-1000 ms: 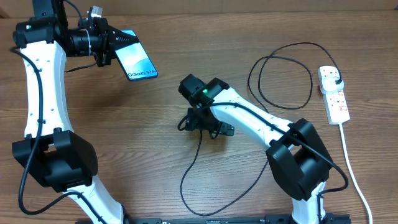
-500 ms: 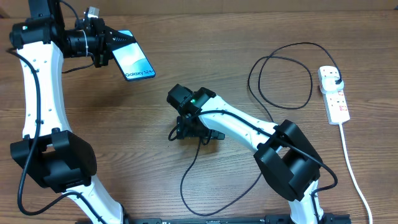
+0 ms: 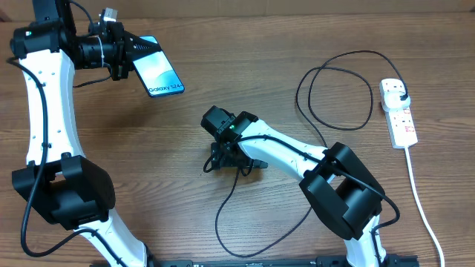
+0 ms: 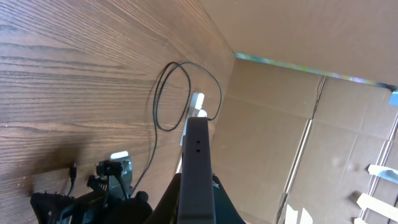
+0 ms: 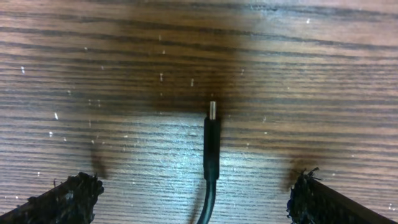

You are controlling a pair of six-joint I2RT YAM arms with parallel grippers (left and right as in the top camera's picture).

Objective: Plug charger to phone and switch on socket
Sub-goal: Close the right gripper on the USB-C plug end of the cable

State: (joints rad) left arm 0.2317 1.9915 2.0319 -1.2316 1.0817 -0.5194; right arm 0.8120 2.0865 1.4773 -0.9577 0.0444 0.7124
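left end effector [image 3: 136,52] — grips phone [image 3: 159,74] (aloft) | right end effector [image 3: 234,163] spread astride charger [image 5: 212,149]

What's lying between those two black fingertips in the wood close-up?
The connector end of the charger, flat on the table between the fingers of the open right gripper, touching neither; the right wrist view shows it.
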